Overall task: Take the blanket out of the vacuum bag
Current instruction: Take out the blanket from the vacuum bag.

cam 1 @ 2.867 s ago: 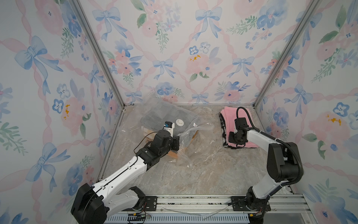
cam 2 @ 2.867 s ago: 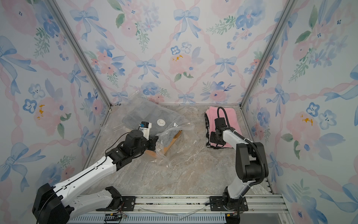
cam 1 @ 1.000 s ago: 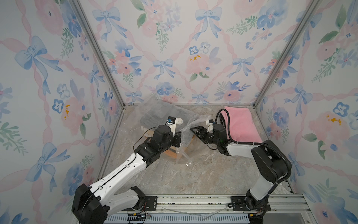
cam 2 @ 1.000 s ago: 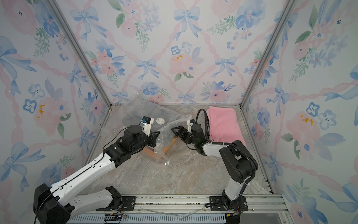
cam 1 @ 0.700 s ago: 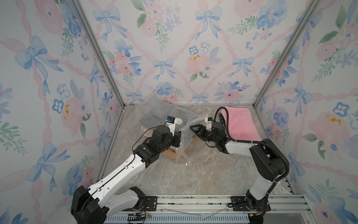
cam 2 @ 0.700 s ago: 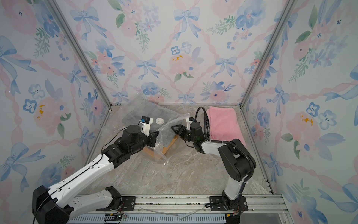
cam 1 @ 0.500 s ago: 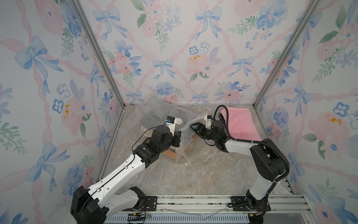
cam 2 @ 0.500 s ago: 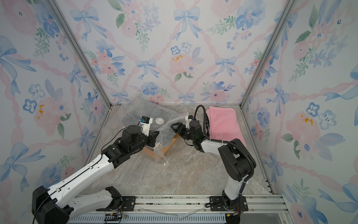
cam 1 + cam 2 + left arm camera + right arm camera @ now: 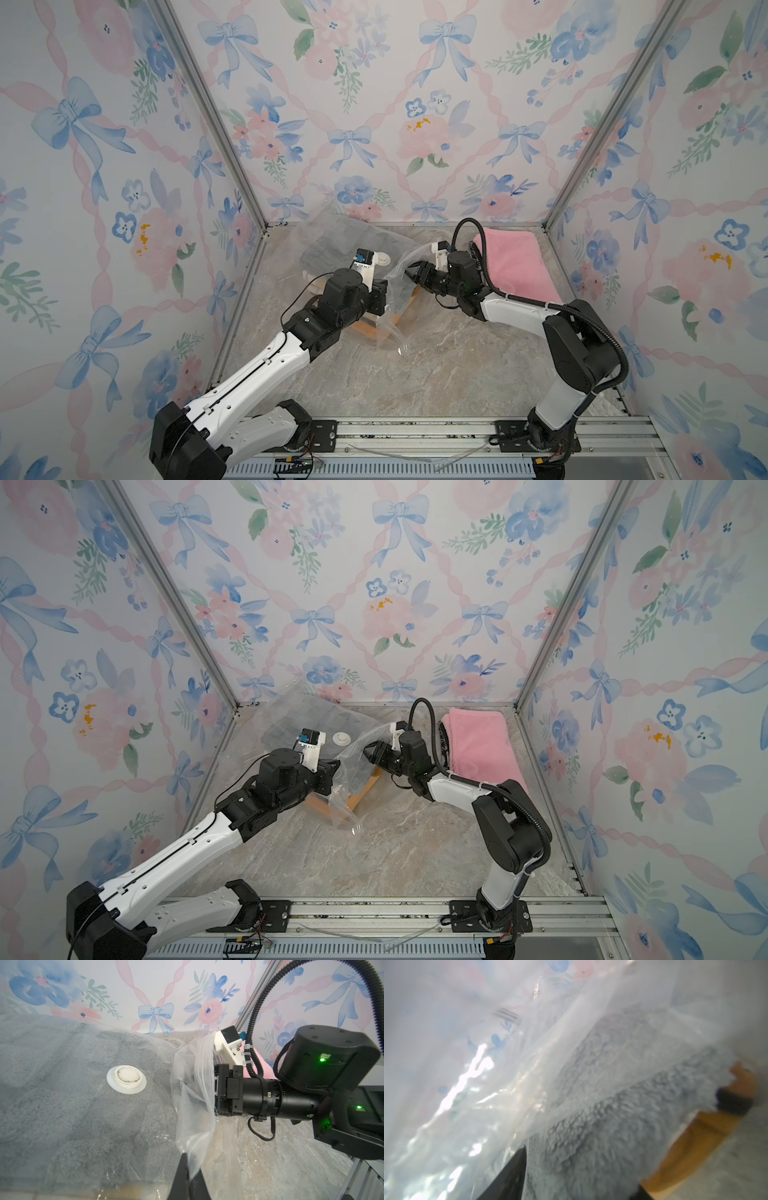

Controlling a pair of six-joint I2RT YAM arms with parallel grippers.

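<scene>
The clear vacuum bag (image 9: pixel 328 226) lies at the back of the table, left of the middle, its white valve cap (image 9: pixel 126 1080) facing up. Inside it shows the grey fleece blanket (image 9: pixel 62 1088), also seen in a top view (image 9: pixel 291 725). My left gripper (image 9: pixel 190 1164) is shut on a lifted flap of the bag's plastic at its mouth, as both top views show (image 9: pixel 384 291). My right gripper (image 9: pixel 409 271) reaches into the bag's mouth. In the right wrist view its jaws (image 9: pixel 581 1167) stand apart with the grey blanket (image 9: pixel 612 1126) filling the gap between them.
A folded pink cloth (image 9: pixel 515 266) lies at the back right, just behind my right arm. An orange-tan flat piece (image 9: pixel 401 320) sits under the blanket at the bag's mouth. Patterned walls close in the table on three sides.
My right arm has left the pink cloth, swung left to the bag's mouth and pushed in, its jaws narrowing around the grey blanket. The left gripper has kept its hold on the plastic.
</scene>
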